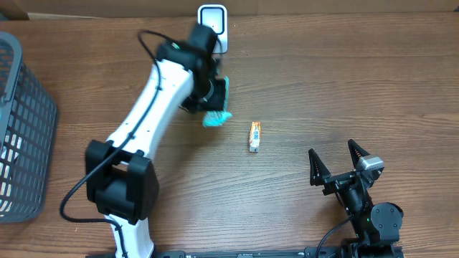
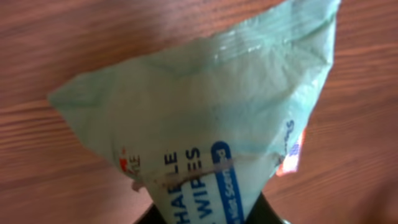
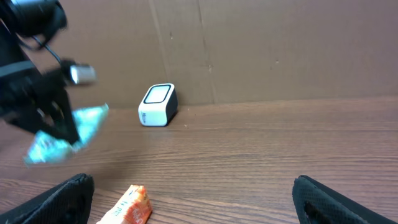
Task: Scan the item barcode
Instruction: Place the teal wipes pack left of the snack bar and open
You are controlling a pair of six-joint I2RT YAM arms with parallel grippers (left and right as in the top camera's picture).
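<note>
Crinkled teal wipes pouch (image 2: 199,106) clamped in left jaws; right jaws apart.

Scanner (image 1: 212,25) behind wipes packet (image 1: 217,117), snack bar (image 1: 254,136) right

Overhead: straight down on my whole table (image 1: 323,86), from far off. Left wrist: close up on the wipes packet (image 2: 205,112), wood behind. Right wrist: low, looking level across the table to the cardboard wall (image 3: 280,50). It shares the scanner (image 3: 158,104), packet and orange item (image 3: 134,205) with overhead.
</note>
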